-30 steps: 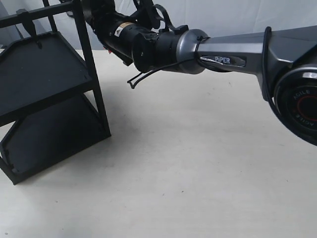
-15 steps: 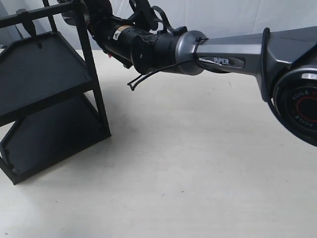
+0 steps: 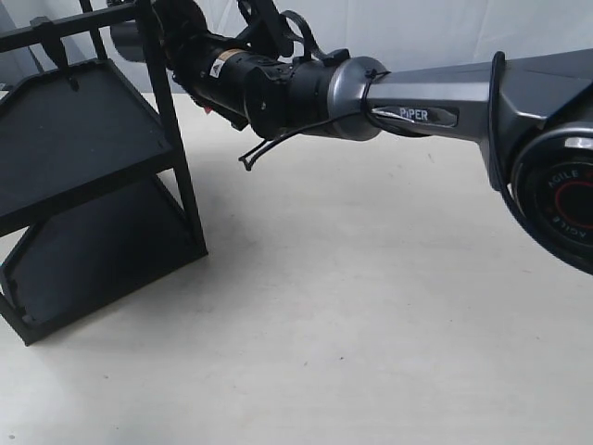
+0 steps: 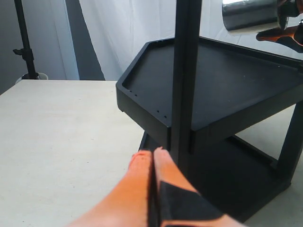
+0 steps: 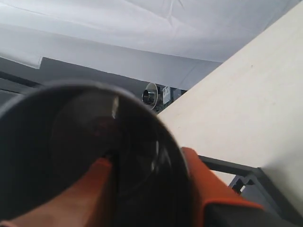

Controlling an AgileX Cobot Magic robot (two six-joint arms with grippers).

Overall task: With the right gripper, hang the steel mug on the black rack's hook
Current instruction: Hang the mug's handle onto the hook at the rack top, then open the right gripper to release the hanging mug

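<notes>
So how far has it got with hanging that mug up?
Picked up: the right gripper is opening around the steel mug, high beside the black rack, near its top bar. In hand: letting go of the mug at the hook. Left: finishing the release and drawing the gripper away. No view shows it hooked.

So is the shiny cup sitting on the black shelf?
No, the steel mug hangs in the air above the black rack, and the orange fingers of the right tool are letting it go.
</notes>
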